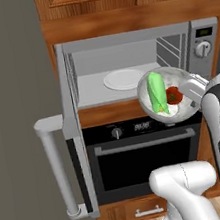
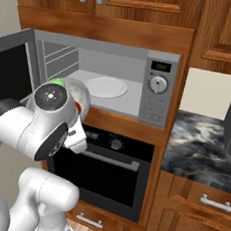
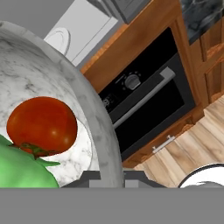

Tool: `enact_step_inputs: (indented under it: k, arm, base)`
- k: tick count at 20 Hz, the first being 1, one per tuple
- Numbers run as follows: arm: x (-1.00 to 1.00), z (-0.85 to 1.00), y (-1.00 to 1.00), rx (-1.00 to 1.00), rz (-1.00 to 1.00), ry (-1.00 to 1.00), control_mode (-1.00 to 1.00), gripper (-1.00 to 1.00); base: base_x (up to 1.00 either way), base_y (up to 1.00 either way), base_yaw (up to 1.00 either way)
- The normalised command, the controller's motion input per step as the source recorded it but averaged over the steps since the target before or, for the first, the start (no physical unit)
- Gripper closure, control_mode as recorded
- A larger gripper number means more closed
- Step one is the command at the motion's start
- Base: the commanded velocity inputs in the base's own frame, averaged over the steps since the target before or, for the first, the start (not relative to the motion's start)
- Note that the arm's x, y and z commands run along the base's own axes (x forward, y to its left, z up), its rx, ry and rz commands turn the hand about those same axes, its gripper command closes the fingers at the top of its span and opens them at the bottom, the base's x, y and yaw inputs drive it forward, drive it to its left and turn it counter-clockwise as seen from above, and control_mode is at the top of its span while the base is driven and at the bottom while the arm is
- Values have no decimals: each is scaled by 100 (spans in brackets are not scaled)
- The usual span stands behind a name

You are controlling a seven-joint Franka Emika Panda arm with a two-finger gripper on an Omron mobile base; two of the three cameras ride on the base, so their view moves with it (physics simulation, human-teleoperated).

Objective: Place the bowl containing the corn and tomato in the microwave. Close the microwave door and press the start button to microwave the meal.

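While the door [image 1: 65, 165] stands swung wide to the left with its bar handle toward the camera, the microwave [image 1: 139, 61] sits open in the wooden cabinets [image 2: 215, 32] above the black oven [image 1: 142, 152], its white turntable [image 1: 123, 79] bare and its control panel with dial at the right. To the right in the right base view, a marbled countertop [image 2: 200, 140] runs beside the oven. The bowl [image 1: 168, 94] hangs in the air just in front of the microwave's lower right edge, over the oven's top, not yet inside. The pincer [image 1: 196, 90] is narrowed on the bowl's right rim and holds it up; the hand view shows the rim running right down to the fingers. In the bowl the corn [image 1: 156, 93] lies on the left side, and the tomato [image 1: 174, 95] rests just beside it, toward the pincer.
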Motion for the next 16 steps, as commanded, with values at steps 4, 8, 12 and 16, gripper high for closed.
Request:
enact_step_inputs:
  k: [4,8,12,16]
  arm:
    - [0,0,0,0,0,0,100,100]
    - [0,-3,2,0,1,0,-100,100]
    - [0,-1,13,0,-1,0,-100,100]
    - [0,-13,6,0,0,-2,-100,100]
  base:
    - [0,-27,12]
    - [0,0,1]
    - [0,0,0]
    - [0,0,0]
